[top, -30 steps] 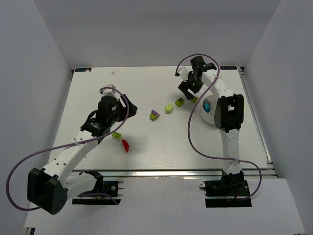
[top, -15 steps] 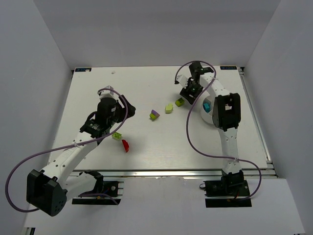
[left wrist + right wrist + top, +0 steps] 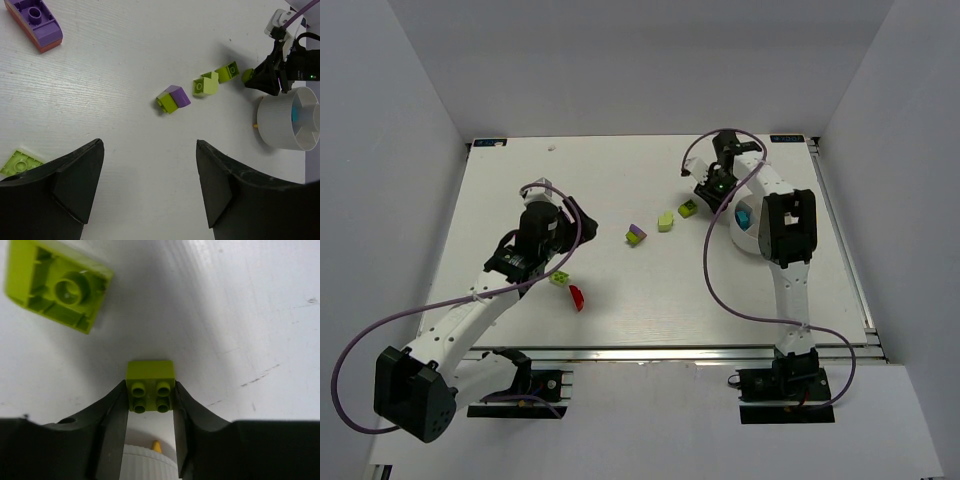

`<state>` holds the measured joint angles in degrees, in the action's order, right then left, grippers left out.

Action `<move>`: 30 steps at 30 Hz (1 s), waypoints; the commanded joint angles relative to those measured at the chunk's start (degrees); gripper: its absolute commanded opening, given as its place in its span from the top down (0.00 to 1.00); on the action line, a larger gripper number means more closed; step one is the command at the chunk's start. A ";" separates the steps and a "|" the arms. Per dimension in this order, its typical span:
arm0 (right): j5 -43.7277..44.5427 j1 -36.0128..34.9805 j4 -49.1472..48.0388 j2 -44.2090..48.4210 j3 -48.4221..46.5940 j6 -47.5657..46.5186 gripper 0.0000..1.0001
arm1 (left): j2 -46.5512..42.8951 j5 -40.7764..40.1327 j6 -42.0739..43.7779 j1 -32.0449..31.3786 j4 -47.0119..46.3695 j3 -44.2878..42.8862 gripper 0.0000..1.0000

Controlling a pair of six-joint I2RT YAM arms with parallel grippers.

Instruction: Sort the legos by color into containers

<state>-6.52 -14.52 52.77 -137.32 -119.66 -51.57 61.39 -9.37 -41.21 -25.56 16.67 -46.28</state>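
Right claw [image 3: 150, 391]: clamped on a small lime brick [image 3: 150, 374], one finger pressed to each side, at the far right of the white table [image 3: 620, 170].
Gripped brick: studs face the wrist camera. It sits low at the table top, and whether it is lifted cannot be told.
Bowl [image 3: 280, 125]: white, divided, just right of the claw. A cyan brick [image 3: 298, 114] lies in one compartment.
Left claw [image 3: 149, 150]: fingers spread wide with nothing between them, hovering over the left half of the table.
Middle of the table: three loose pieces in a row slanting toward the bowl. They are a purple-and-lime brick [image 3: 172, 98], a pale lime brick [image 3: 206, 84] and an upturned lime brick [image 3: 227, 72], which is nearest the right claw.
Near left: a flat lime plate [image 3: 20, 162] lies beside the left arm. A red piece [image 3: 35, 20] lies just nearer.
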 commanded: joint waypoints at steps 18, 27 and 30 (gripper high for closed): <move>-0.43 6.87 -13.49 27.62 15.85 38.56 1.00 | -0.57 5.76 -1.50 0.25 -8.49 4.00 0.17; -0.33 9.43 -12.17 28.86 18.76 41.81 1.00 | 1.02 7.17 -1.50 0.25 -10.16 3.92 0.17; -0.16 9.78 -12.08 28.42 19.63 42.17 1.00 | 1.19 7.43 -1.59 0.25 -10.25 4.01 0.17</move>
<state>-7.38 -5.08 40.58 -109.67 -100.86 -11.42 62.59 -3.05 -42.52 -25.56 7.73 -42.46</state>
